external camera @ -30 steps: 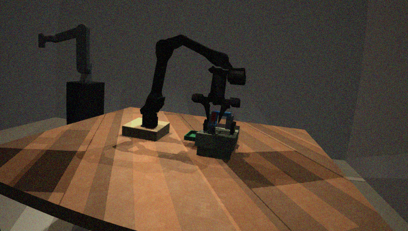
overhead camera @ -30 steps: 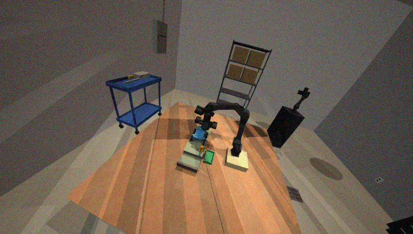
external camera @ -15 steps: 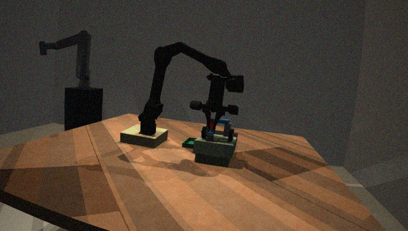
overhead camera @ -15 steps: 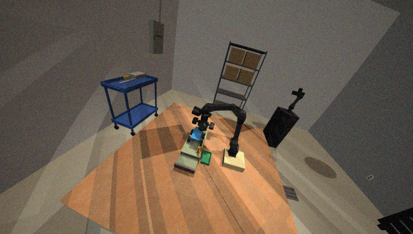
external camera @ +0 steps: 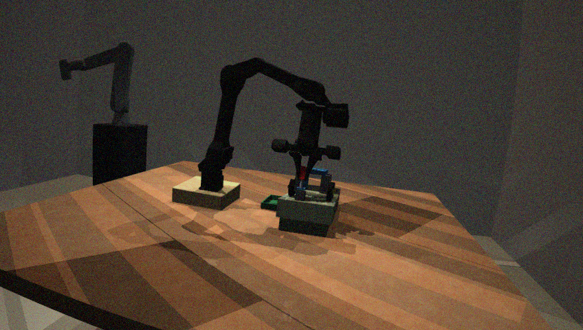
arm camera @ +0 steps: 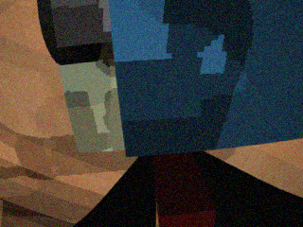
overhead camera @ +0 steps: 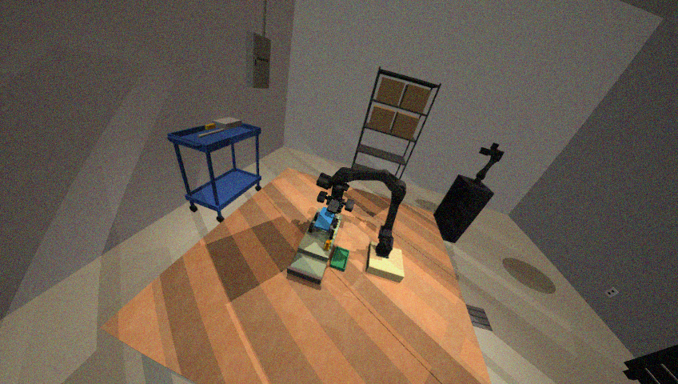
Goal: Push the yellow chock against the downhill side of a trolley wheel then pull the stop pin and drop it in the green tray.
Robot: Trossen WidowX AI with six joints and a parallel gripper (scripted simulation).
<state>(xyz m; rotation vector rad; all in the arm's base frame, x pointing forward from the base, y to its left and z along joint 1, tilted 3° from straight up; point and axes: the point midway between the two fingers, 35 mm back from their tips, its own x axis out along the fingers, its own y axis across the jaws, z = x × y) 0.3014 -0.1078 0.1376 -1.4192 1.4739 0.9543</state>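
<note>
The blue trolley (overhead camera: 325, 219) (external camera: 320, 170) (arm camera: 142, 38) stands on the grey-green ramp (overhead camera: 306, 264) (external camera: 306, 210) (arm camera: 90, 130). My gripper (overhead camera: 333, 211) (external camera: 302, 176) (arm camera: 170, 162) is shut on the red head of the stop pin (external camera: 302, 172) (arm camera: 185, 182) at the uphill end, close behind the trolley. The pin's lower part stands over the small blue holder at the ramp's end; how deep it sits is unclear. The yellow-orange chock (overhead camera: 328, 244) is on the ramp just downhill of a tray-side wheel; contact cannot be made out. The green tray (overhead camera: 339, 258) (external camera: 262, 205) lies beside the ramp.
The arm's pale base block (overhead camera: 386, 269) (external camera: 196, 199) stands on the wooden table (overhead camera: 333, 328) (external camera: 229, 265), on the tray's far side from the ramp. A blue cart (overhead camera: 213, 138), a shelf rack (overhead camera: 379, 71) and another arm on a black pedestal (overhead camera: 462, 206) (external camera: 119, 153) stand beyond the table.
</note>
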